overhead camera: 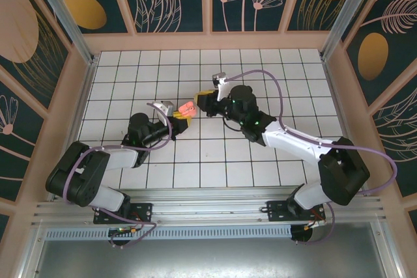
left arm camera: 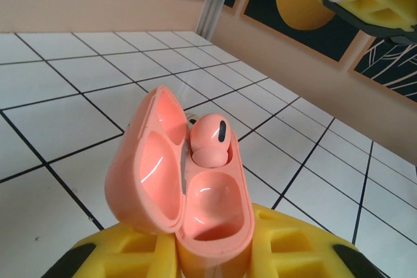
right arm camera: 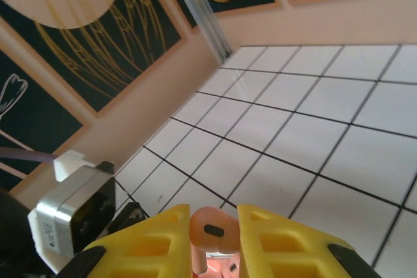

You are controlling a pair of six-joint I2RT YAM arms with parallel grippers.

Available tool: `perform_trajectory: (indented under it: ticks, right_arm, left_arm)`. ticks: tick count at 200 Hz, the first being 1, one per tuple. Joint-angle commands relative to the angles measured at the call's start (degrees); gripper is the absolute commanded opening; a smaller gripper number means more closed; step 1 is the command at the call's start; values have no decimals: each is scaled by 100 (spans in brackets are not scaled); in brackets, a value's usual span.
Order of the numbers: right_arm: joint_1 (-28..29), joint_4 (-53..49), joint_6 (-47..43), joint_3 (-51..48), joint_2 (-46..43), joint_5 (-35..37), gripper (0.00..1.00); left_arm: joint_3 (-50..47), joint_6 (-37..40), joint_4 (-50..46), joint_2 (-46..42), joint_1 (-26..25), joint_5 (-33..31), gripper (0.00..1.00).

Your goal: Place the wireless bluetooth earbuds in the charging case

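Left tool (left arm camera: pixel 212 255): yellow fingers closed on the base of the charging case (left arm camera: pixel 195 193), which stands up out of the grip, clear of the white tiled desk (overhead camera: pixel 215 174); lid swung open to the left of the fingers, hollow side facing the wrist camera. Seated earbud (left arm camera: pixel 210 138): lodged in the well farther from the left tool's fingers, rounded head up, dark oval mark on its side; the well nearer the fingers shows a bare glossy floor.

Right tool (right arm camera: pixel 215 242): fingers drawn in on the second earbud (right arm camera: pixel 212 229), pinching it between the two yellow pads, its dark oval facing the wrist camera; a pink patch just beyond the fingertips is probably the case, though too little of it shows to be sure.

Relation of the tools: in the left wrist view the right tool hangs above and to the right of the open case, apart from it, the earbud stem projecting from its fingers; from above, the two tool tips face each other, close together.
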Motion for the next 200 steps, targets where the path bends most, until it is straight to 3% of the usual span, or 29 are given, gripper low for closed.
perform_trajectory:
  ticks: [1,63,200]
  right_arm:
    - [241,735,-449,-146,-118,-51,21]
    - [556,1015,-981,-231,58,276,21]
    - [822,1341,-1175,-434,414,691,20]
  left_arm:
    - [-67,368,348,-174,28,222,22]
    - [54,1162,-452,-611,-15,281,22]
    - [124,1091,-491,-1093,-33,214,23]
